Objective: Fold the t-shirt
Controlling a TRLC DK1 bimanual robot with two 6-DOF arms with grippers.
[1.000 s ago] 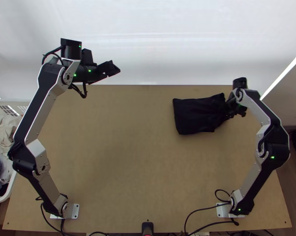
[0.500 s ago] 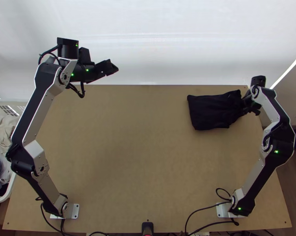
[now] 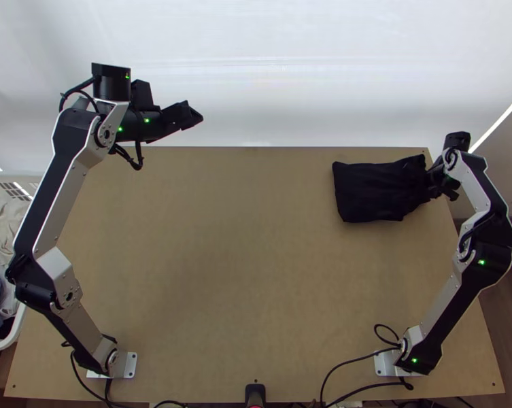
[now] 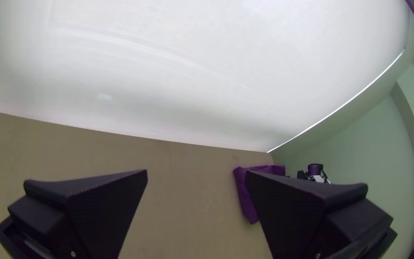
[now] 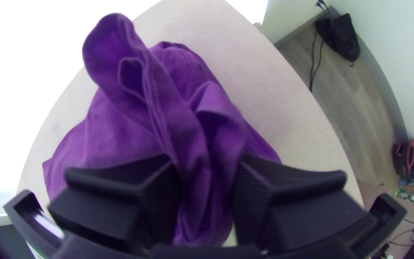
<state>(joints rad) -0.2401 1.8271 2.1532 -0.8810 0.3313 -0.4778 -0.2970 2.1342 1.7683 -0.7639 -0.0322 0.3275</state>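
Shirt [image 3: 372, 193] and right jaws [image 3: 434, 189] have shifted rightward along the far side of the table [image 3: 256, 285], cloth bunched between them; the left jaws [image 4: 196, 171] gape near the table's far edge. Likely light and floppy, it wants holding at flat corners. Right wrist view reveals looped folds (top view, a tidy block).
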